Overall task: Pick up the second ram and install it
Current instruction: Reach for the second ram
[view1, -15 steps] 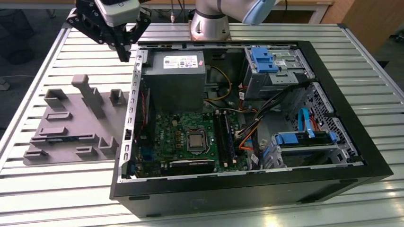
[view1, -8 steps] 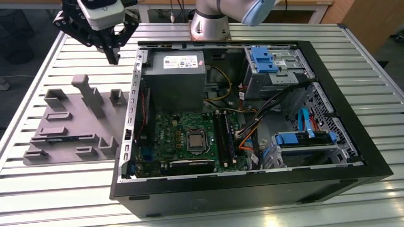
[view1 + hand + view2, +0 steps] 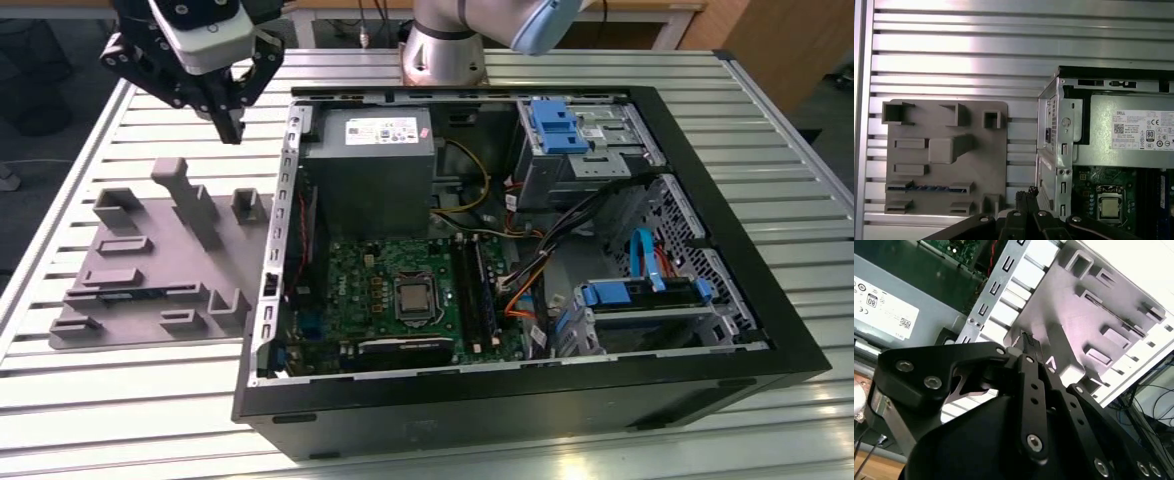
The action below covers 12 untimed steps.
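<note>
Exterior view checked first: found the gripper (image 3: pixel 235 128) hanging high over the slatted table (image 3: pixel 134 400), near the grey holder (image 3: pixel 147 250) and the corner of the open computer case (image 3: pixel 534 400), touching neither. Noted fingers (image 3: pixel 1024 200) pressed together in both wrist views, pinching nothing. Spotted the second ram (image 3: pixel 926 188) standing on its long edge in a slot of the grey holder, a thin dark-blue strip between 2 grey end blocks, well apart from the gripper. Could not tell whether any of the long slots (image 3: pixel 475 290) beside the processor (image 3: pixel 416 300) on the green board (image 3: pixel 367 285) already holds a stick. Judged as barely begun: 0 of 2 steps done, with both the pick-up and the seating in the case left to do
</note>
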### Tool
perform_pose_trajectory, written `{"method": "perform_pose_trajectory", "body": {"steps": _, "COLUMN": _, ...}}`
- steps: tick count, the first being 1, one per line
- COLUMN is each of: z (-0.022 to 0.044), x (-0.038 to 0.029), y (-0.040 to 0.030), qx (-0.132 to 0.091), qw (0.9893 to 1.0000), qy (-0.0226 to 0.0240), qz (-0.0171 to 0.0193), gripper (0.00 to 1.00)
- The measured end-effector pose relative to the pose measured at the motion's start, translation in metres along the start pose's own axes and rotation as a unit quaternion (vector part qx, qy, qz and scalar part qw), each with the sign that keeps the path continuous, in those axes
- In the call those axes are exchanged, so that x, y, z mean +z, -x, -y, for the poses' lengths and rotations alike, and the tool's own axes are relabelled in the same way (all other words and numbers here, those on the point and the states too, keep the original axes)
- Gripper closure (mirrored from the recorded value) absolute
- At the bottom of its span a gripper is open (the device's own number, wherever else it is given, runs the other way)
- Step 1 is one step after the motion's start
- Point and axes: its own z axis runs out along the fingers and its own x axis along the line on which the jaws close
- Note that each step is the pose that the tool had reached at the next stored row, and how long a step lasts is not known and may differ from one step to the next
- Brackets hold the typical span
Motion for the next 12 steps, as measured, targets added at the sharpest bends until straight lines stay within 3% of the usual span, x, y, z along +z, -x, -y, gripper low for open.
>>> {"method": "perform_pose_trajectory", "body": {"steps": 3, "z": 0.0019, "x": 0.0007, "y": -0.0066, "qx": -0.002, "qw": 1.0000, "qy": 0.0000, "qz": 0.0000, "gripper": 0.89}}
{"method": "perform_pose_trajectory", "body": {"steps": 12, "z": 0.0013, "x": 0.0021, "y": -0.0475, "qx": -0.002, "qw": 1.0000, "qy": 0.0000, "qz": 0.0005, "gripper": 0.89}}
